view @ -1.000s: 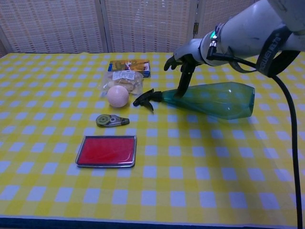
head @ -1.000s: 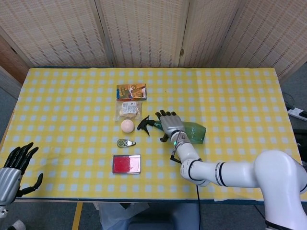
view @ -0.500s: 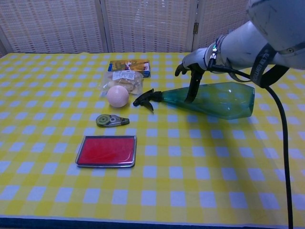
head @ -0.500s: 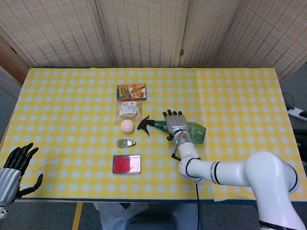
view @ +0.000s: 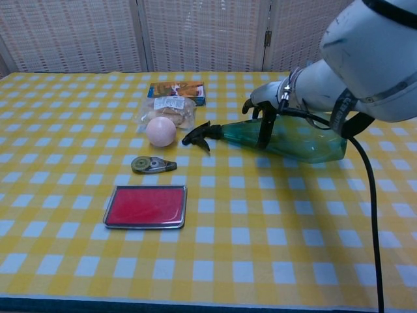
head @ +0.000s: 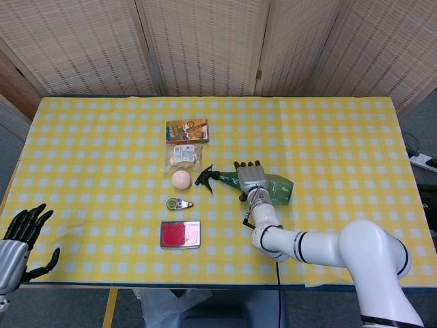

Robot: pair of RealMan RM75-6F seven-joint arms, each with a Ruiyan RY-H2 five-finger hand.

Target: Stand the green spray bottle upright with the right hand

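The green spray bottle (head: 263,185) lies on its side near the middle of the table (head: 82,137), its black trigger head (view: 197,135) pointing toward the left edge and its wide base toward the right edge. The right robot hand (view: 263,111) sits on the bottle's narrower front part, fingers (head: 248,166) draped over the top and a dark thumb (view: 265,128) running down the near side, so it seems to wrap the body; whether the grasp is firm cannot be told, and the bottle is not lifted. The right arm (view: 365,62) comes in from the near right corner and covers the cloth there in the head view. Just left of the trigger head is a pale round ball (view: 161,131), touching or nearly touching a clear snack packet (view: 168,108) behind it, and behind that a small printed box (view: 176,89) whose print is too small to read. Toward the near edge lie a correction tape dispenser (view: 152,165) and a red ink pad (view: 146,206) in a metal tin. The right half of the table, beyond the bottle's base, and the broad strip along the left edge are open checked cloth. The left robot hand (head: 19,239) hangs off the near left corner, above table level, fingers spread with nothing in them; its lower part is cut off by the picture's border, and the chest view does not show it.
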